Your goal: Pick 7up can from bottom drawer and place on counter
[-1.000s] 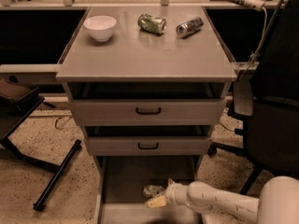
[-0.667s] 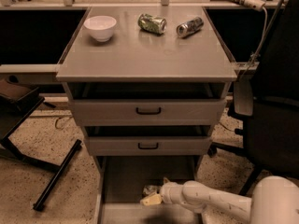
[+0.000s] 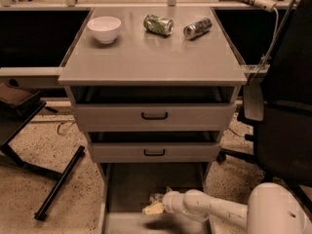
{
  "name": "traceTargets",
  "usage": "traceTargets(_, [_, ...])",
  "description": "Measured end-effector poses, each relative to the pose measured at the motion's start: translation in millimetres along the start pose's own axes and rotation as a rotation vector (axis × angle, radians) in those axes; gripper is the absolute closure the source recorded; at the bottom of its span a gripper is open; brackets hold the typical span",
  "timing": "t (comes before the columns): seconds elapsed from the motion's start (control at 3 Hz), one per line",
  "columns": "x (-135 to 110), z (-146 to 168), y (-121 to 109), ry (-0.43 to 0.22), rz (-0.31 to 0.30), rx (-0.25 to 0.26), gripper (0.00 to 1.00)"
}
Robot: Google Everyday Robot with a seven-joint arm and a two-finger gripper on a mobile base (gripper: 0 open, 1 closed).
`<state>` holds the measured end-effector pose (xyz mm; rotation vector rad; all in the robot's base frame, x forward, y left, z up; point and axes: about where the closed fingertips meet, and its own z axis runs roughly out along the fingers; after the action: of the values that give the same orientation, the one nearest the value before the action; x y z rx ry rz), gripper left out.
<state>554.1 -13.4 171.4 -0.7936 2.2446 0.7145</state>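
Grey bottom drawer [image 3: 122, 189] at lower centre holds the 7up can [image 3: 157, 197], just beside the gripper [image 3: 153, 209], which extends in from the lower right; whether it is grasping anything cannot be told.

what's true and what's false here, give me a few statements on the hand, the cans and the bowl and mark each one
1. The hand is low in the bottom drawer, by the 7up can. True.
2. The white bowl sits in the bottom drawer. False: it stands on the counter.
3. A darker green can and a silver can lie on their sides on the counter. True.
4. The 7up can is on the counter. False: it is in the bottom drawer.
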Motion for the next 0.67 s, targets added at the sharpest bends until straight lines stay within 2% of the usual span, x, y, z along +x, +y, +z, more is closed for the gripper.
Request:
traceTargets(0.33, [-12.7, 13.3, -12.1, -0.01, -0.024, 0.024, 0.0])
traceTargets(0.67, [-15.1, 21.8, -20.0, -0.015, -0.042, 0.038, 0.0])
